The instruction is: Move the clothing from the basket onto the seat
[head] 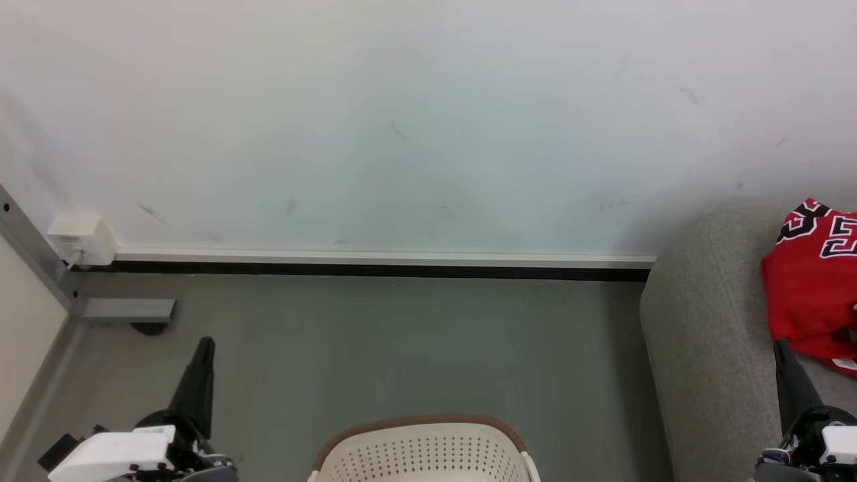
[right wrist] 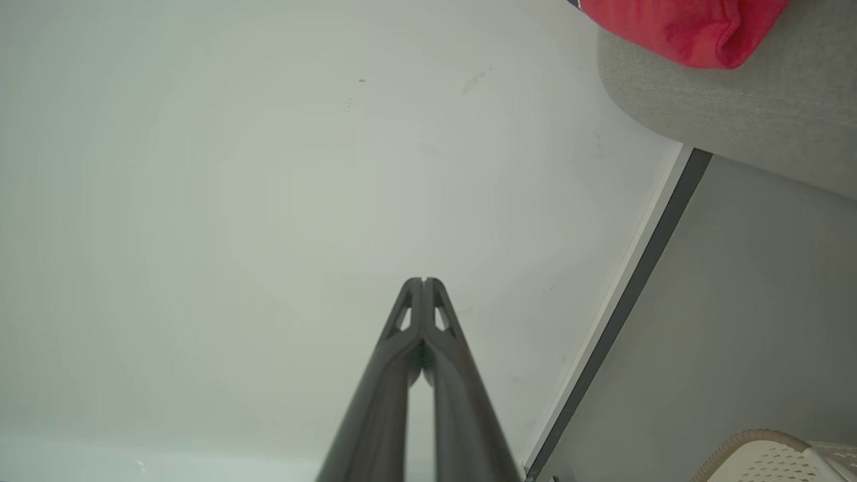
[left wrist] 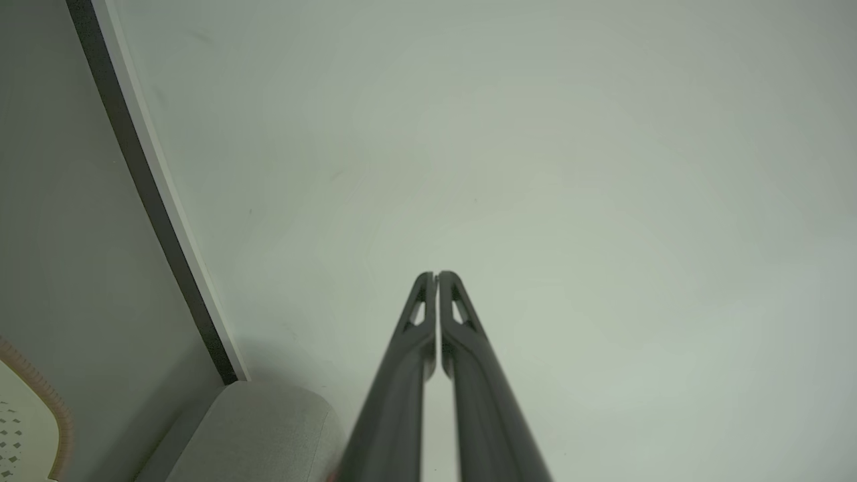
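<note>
Red clothing (head: 810, 288) with black-and-white lettering lies on the light-grey seat (head: 703, 335) at the right edge of the head view. Its red fold (right wrist: 689, 27) lies on top of the seat in the right wrist view. The cream basket (head: 422, 452) with a brown rim stands on the floor at the bottom centre; its inside is out of view. My left gripper (head: 206, 345) is shut and empty at the lower left, pointing at the wall (left wrist: 436, 274). My right gripper (head: 782, 347) is shut and empty beside the seat's front, its tips (right wrist: 423, 280) together.
A white wall (head: 402, 120) with a white-and-black baseboard (head: 375, 264) runs across the back. A white box (head: 82, 237) sits on the wall at the left, next to a grey metal post and bracket (head: 127, 309). Grey floor (head: 402, 348) lies between basket and wall.
</note>
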Motion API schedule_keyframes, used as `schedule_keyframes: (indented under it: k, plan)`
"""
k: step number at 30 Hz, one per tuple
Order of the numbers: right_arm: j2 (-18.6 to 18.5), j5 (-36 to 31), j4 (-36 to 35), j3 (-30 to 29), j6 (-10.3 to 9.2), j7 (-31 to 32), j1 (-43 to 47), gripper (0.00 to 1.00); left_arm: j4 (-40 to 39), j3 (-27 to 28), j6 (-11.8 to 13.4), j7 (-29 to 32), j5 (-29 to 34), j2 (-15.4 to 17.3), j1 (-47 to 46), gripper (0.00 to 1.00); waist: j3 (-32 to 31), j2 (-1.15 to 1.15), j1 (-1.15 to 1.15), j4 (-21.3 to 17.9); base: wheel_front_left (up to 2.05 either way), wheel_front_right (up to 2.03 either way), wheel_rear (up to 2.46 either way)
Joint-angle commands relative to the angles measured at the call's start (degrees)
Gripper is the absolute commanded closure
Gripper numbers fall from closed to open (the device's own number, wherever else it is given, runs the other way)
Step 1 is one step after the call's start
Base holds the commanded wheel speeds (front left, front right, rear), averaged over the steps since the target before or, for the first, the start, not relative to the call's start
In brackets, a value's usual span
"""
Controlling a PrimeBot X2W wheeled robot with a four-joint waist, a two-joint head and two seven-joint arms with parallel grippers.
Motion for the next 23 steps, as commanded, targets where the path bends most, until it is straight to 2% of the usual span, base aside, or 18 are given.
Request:
schedule_keyframes:
  k: [1,23]
  plan:
    - [-0.39,0.51,-0.23,-0.02,-0.12,-0.14,-0.61,1.00,-0.24,0.08,0.11,0.10,-0.83,0.39,-0.14,1.00,0.00,0.00,0.00,0.00,0.00,0.00,0.00]
    - [-0.63,0.73,-0.34,0.21,-0.12,-0.33,-0.66,1.00,-0.25,0.07,0.12,0.09,-0.83,0.39,-0.13,1.00,0.00,0.00,0.00,0.00,0.00,0.00,0.00]
